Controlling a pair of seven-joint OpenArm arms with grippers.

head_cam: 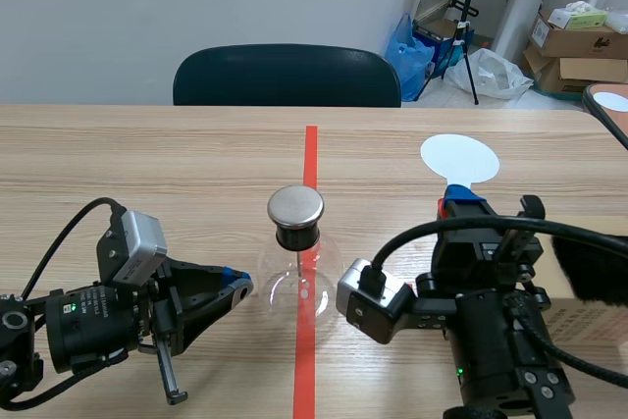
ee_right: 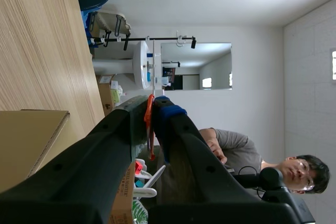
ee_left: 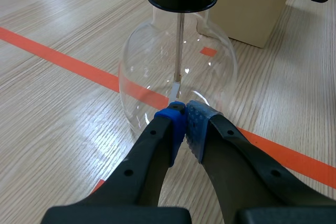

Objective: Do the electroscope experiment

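Note:
The electroscope point(head_cam: 295, 272), a clear round glass flask with a black stopper and a flat metal disc point(head_cam: 295, 205) on top, stands on the red tape line at the table's middle. In the left wrist view the flask point(ee_left: 157, 61) shows a thin rod hanging inside. My left gripper point(head_cam: 238, 288) lies low at its left, shut on nothing, with its blue pads point(ee_left: 195, 121) at the glass near the flask's base. My right gripper point(head_cam: 461, 208) is shut on the thin orange handle point(ee_right: 149, 124) of a white round paddle point(head_cam: 459, 158), held to the right of the flask.
A dark furry cloth point(head_cam: 599, 272) lies at the right edge of the table. A beige box point(ee_left: 252, 3) stands to the right of the flask. A dark chair point(head_cam: 287, 76) is at the far side. A person point(ee_right: 247, 150) shows in the right wrist view.

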